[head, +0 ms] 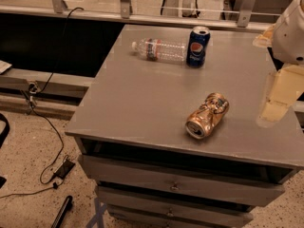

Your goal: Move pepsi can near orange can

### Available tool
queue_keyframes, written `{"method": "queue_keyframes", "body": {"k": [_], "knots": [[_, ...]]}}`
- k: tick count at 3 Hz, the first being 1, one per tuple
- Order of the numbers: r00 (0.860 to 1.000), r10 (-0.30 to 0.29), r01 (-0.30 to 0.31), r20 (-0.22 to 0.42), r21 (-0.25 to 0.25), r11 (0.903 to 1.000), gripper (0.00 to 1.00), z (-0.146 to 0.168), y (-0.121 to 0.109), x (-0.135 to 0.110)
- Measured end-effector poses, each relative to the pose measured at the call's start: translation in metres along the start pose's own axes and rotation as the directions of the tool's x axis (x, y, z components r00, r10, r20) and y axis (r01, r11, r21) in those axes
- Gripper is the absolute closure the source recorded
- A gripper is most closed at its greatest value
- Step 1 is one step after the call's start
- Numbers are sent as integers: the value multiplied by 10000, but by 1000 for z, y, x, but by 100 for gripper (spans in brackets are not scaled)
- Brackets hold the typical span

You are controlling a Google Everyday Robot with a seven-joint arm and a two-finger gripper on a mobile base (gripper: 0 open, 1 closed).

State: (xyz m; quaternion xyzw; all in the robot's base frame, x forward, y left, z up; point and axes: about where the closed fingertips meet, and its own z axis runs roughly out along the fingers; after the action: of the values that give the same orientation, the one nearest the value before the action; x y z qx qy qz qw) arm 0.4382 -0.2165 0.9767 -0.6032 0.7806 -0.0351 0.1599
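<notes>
While the grey cabinet top (133, 103) has the pale gripper (278, 99) at its right edge — spread or closed, I cannot tell — the step in hand looks like reaching for the upright dark-blue pepsi can (197, 47) at the rear, well apart from the dented orange-gold can (207, 115).

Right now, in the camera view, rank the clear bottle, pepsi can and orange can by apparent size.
1. clear bottle, lying down, longest.
2 and 3. orange can and pepsi can: no firm ranking; the orange can lies nearer the camera, dented.
The pincer hangs over the table at the view's right.
</notes>
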Motion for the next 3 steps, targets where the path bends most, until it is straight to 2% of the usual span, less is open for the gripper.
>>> {"method": "queue_keyframes", "body": {"k": [1,2,3], "knots": [[10000,20,-21,23,59,10000,0,0,-1,0],[9990,61,-87,450,580,9983,0,6,-28,-9],[9895,36,-236,1442,1374,9902,0,19,-83,-32]]}}
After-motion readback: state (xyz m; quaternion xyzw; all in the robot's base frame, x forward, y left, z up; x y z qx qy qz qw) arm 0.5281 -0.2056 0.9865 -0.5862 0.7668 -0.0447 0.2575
